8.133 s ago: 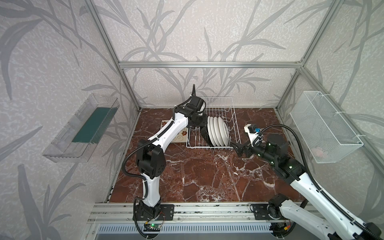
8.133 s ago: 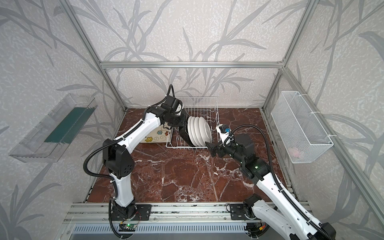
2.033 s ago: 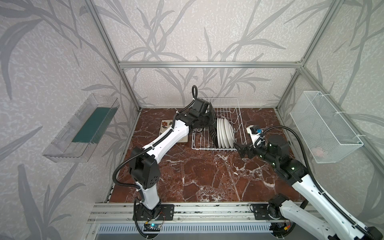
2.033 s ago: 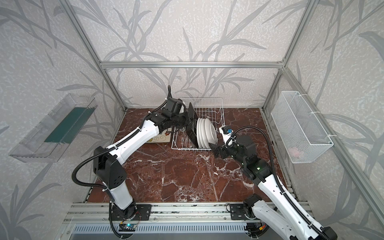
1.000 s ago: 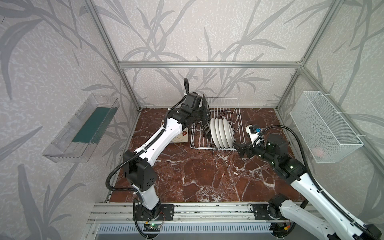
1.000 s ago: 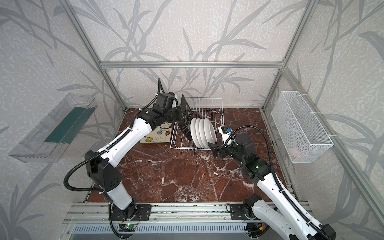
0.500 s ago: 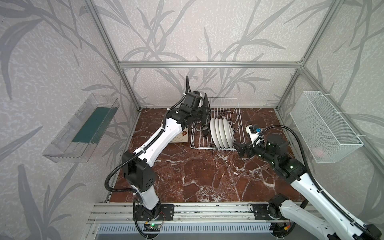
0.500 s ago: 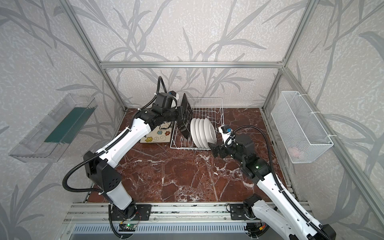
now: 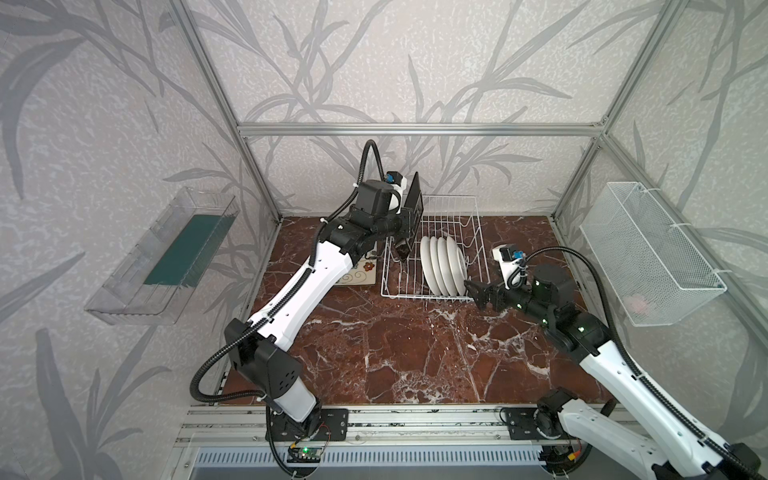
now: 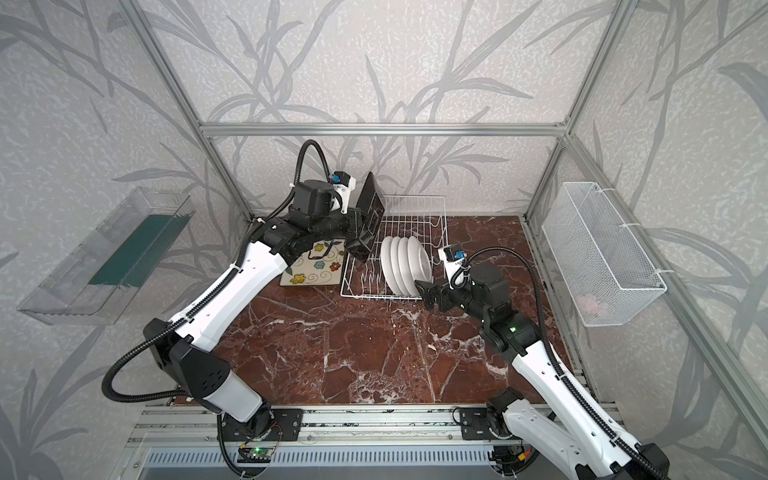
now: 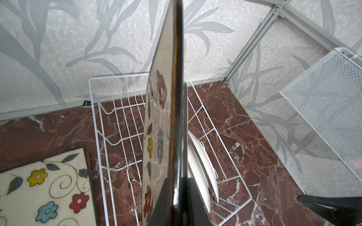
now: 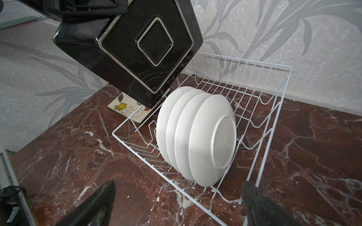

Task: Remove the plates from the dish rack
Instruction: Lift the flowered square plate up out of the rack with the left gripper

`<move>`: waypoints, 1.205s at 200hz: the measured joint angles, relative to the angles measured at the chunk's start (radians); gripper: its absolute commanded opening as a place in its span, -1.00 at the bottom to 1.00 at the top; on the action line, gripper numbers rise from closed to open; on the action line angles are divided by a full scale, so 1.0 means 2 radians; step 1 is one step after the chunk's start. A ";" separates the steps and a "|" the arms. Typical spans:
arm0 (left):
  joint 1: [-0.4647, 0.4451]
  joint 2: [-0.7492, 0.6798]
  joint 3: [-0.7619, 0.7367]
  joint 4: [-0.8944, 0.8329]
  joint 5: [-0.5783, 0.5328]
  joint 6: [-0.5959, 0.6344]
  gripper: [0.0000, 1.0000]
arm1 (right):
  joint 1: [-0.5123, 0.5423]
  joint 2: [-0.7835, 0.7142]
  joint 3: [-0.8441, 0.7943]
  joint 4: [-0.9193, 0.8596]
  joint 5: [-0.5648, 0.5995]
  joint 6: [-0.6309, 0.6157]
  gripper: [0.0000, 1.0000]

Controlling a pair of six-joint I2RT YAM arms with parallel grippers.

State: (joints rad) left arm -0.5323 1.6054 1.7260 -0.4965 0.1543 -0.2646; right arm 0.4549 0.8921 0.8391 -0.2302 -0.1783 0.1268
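My left gripper (image 9: 405, 226) (image 10: 360, 226) is shut on a square plate (image 9: 414, 198) (image 10: 370, 201) (image 12: 145, 49), black-backed with a flowered cream face (image 11: 156, 117). It holds the plate on edge, corner down, above the left end of the white wire dish rack (image 9: 449, 196) (image 10: 415, 196) (image 11: 117, 76) (image 12: 254, 61). Several round white plates (image 9: 442, 264) (image 10: 405, 262) (image 12: 195, 133) stand in the rack's tines. Another flowered square plate (image 10: 316, 266) (image 11: 43, 185) lies flat on the table left of the rack. My right gripper (image 9: 473, 291) (image 10: 424, 293) (image 12: 176, 199) is open and empty, well above the table by the rack's near right corner.
A white mesh basket (image 9: 648, 257) (image 10: 598, 253) hangs on the right wall with something pink inside. A clear plastic tray (image 9: 166, 257) (image 10: 104, 257) hangs on the left wall. Aluminium frame posts border the red marble table (image 9: 395, 353).
The left arm has lifted the square plate out of the rack. The right arm has stayed put, open.
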 measured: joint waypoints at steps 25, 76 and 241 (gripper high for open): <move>-0.003 -0.018 -0.024 0.011 0.000 0.051 -1.00 | -0.013 0.016 0.019 0.001 -0.003 0.040 0.98; -0.018 -0.033 -0.053 0.023 -0.029 0.163 -1.00 | -0.040 0.060 0.039 0.022 -0.020 0.146 0.98; -0.054 -0.125 -0.334 0.270 0.002 0.568 -1.00 | -0.113 0.237 0.151 0.083 -0.185 0.385 0.89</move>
State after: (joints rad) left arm -0.6407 1.3552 1.0573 0.0444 0.1589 0.8715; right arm 0.2279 1.3666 1.1408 -0.0647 -0.5484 0.8970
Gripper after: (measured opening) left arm 0.119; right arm 0.952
